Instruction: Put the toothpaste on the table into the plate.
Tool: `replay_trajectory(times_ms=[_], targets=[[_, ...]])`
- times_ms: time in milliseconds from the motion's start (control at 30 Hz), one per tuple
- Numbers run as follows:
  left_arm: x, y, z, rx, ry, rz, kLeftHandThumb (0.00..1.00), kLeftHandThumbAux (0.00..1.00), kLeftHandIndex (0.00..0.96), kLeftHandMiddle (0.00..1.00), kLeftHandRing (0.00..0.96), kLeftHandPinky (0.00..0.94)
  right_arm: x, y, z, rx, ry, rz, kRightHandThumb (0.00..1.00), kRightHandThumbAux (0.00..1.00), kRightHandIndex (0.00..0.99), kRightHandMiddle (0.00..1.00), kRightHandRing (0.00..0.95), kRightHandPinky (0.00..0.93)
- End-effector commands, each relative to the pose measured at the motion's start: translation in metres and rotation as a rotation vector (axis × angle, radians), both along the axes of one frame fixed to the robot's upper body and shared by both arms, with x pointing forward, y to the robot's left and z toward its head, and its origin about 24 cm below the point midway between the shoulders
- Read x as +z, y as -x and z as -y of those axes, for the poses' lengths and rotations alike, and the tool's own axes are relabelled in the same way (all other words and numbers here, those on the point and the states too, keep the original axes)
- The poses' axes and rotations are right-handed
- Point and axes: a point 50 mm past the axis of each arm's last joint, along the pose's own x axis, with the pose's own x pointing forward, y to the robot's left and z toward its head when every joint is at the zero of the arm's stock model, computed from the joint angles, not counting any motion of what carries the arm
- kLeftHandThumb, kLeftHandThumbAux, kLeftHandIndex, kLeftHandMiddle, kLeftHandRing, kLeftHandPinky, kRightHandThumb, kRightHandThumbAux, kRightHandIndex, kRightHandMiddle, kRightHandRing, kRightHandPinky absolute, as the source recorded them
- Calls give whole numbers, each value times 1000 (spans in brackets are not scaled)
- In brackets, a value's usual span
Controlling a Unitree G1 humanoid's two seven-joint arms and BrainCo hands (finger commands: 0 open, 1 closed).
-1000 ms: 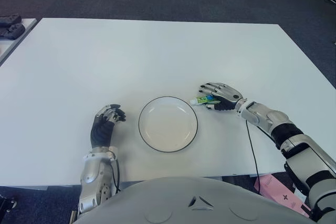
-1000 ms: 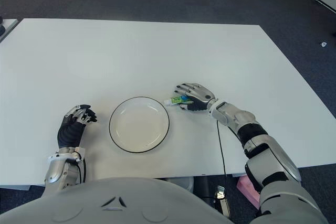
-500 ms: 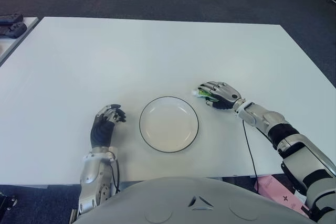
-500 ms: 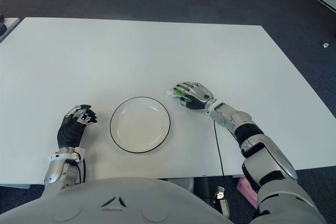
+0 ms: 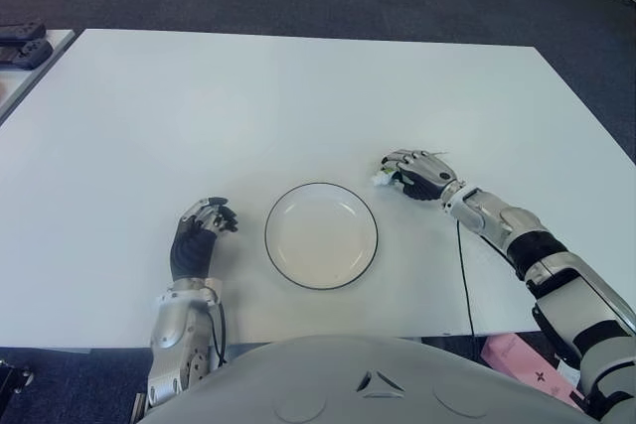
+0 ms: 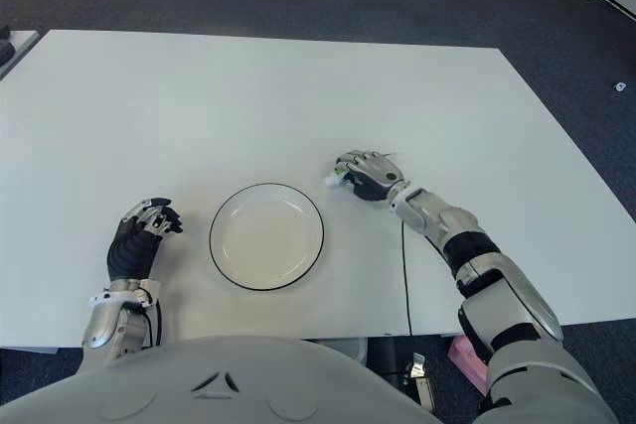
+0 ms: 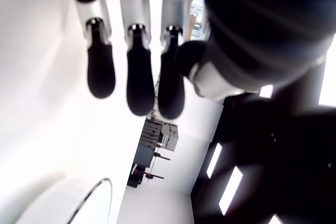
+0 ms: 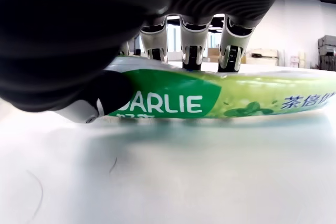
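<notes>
The toothpaste (image 8: 173, 100) is a green and white tube, held between the thumb and fingers of my right hand (image 5: 412, 174). Only its white cap end (image 5: 380, 181) sticks out of the hand toward the plate. The tube sits low over the white table (image 5: 248, 116); I cannot tell whether it touches. The round white plate (image 5: 321, 235) with a dark rim lies just left of that hand and nearer to me, with nothing in it. My left hand (image 5: 204, 225) shows left of the plate, fingers curled on nothing.
A thin black cable (image 5: 463, 265) runs from my right forearm over the table's front edge. Dark objects (image 5: 22, 52) lie on a second table at the far left. A pink item (image 5: 512, 354) is on the floor at the lower right.
My right hand has curled tighter around the toothpaste and shifted slightly back and to the right. Less of the tube shows now. The left hand and plate have not moved.
</notes>
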Motion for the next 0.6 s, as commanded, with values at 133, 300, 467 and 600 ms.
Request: replay_trajectory(times_ms=[133,300,467,600], targets=[[-5,2,1,7,10,-41,710,718,435,586,586,563,-5,9,8,-28,3,-110,888,650,458,558,658,646],[-5,2,1,12,11,-38,711,718,435,583,581,558,-1,7,7,-47,-12,-118,961,636,460,563,589,656],[-5,1,1,15,20,-37,711,719,436,582,584,564,1,7,6,-60,-21,-122,972,634,462,575,586,661],[-4,1,2,6,20,-26,710,719,436,583,587,568,3,7,5,-71,-35,-116,975,634,462,583,585,657]])
